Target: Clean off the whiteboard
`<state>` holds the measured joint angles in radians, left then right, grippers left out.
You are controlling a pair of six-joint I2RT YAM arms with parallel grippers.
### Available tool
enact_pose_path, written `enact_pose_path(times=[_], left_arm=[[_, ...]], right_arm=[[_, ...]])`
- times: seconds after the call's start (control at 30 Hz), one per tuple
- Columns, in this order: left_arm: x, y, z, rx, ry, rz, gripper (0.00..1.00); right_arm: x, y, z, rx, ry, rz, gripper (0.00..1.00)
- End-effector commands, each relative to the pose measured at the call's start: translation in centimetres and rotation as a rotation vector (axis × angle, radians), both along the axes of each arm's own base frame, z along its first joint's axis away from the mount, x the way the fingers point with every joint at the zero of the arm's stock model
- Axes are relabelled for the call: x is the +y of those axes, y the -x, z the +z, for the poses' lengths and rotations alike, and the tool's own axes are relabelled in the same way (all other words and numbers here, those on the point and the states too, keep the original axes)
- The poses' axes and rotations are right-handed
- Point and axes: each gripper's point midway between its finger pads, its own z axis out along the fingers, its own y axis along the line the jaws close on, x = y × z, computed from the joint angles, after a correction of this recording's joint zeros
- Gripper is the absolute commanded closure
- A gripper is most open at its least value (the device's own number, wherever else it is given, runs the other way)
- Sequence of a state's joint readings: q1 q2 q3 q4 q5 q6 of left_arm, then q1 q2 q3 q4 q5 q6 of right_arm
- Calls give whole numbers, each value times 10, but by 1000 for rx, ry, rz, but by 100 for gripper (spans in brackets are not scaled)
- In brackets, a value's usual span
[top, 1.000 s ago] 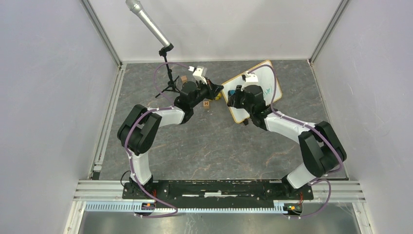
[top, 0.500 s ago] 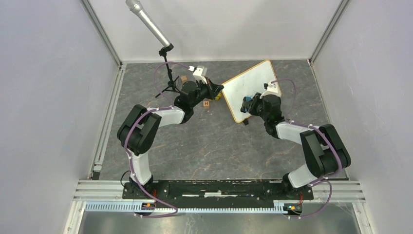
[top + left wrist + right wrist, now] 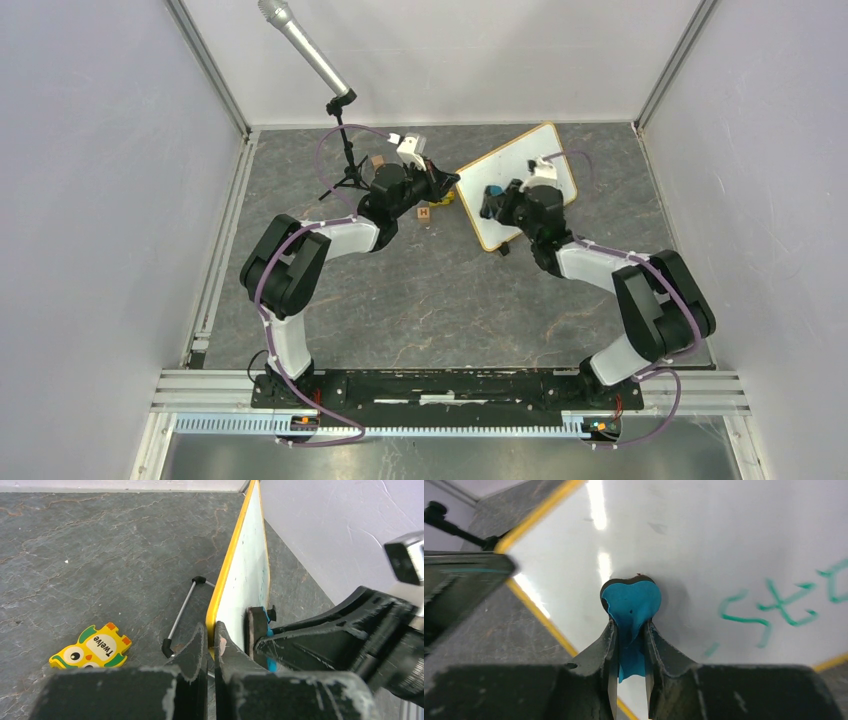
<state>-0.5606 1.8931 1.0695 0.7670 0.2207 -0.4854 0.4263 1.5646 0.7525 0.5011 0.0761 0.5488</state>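
The whiteboard [image 3: 510, 165], white with a thin yellowish frame, stands tilted at the back of the table. My left gripper [image 3: 450, 186] is shut on its left frame edge, as the left wrist view [image 3: 212, 641] shows. My right gripper [image 3: 492, 202] is shut on a blue eraser [image 3: 631, 602] whose dark pad is pressed against the board face [image 3: 704, 535]. Green handwriting [image 3: 774, 605] lies to the right of the eraser. The eraser [image 3: 256, 630] and the right gripper's fingers [image 3: 325, 640] also show in the left wrist view, close beside my left fingers.
A microphone [image 3: 300, 45] on a tripod stand [image 3: 345, 178] is at the back left. Small wooden blocks [image 3: 424, 213] and a yellow owl puzzle piece [image 3: 92, 647] lie by the left gripper. The board's wire foot [image 3: 182, 611] rests on the table behind it.
My right gripper with the eraser swept from near the board's left edge down to the right, then back left toward the left edge. The left gripper kept its hold and did not move.
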Motion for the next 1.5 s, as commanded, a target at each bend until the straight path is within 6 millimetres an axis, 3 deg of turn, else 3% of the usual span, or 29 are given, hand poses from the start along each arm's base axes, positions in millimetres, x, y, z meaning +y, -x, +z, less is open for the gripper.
enact_pose_path(times=[0.0,0.07,0.23,0.37,0.5,0.6,0.67,0.8,0.9,0.97,1.03,1.13,1.23,1.33,1.4,1.47], left_arm=[[-26,35,-13,30,-60,-160,98],[-27,35,-13,30,-60,-163,98],[-27,35,-13,32,-60,-166,98],[-27,35,-14,37,-60,-166,98],[-29,36,-15,43,-55,-179,98],[-31,38,-11,34,-34,-197,98],[-31,38,-12,36,-41,-197,98],[-28,37,-12,37,-52,-183,98],[-27,36,-13,38,-53,-181,98],[-27,36,-13,40,-53,-179,98],[-26,35,-12,42,-47,-179,98],[-24,35,-11,43,-38,-177,98],[-24,34,-11,43,-38,-176,98],[-25,35,-12,48,-38,-181,98],[-24,34,-12,49,-42,-178,98],[-23,34,-12,49,-47,-176,98]], right_arm=[[-67,21,-73,152,-30,-116,87],[-84,24,-79,168,-42,-153,87],[-70,9,-57,114,13,-72,88],[-45,-3,-23,26,78,-40,88],[-9,-20,26,-95,115,16,87],[-9,-32,45,-137,108,2,87],[-24,-38,38,-121,116,-38,87],[-64,-36,-10,-11,70,-105,87],[-94,-20,-49,96,102,-166,87],[-104,-6,-68,147,99,-188,87],[-103,-2,-73,156,75,-182,88],[-78,-11,-44,73,91,-108,88],[-38,-22,6,-42,161,-47,87],[-15,-28,51,-165,72,4,86],[-18,-37,62,-185,72,-16,86],[-29,-47,51,-142,98,-50,86]])
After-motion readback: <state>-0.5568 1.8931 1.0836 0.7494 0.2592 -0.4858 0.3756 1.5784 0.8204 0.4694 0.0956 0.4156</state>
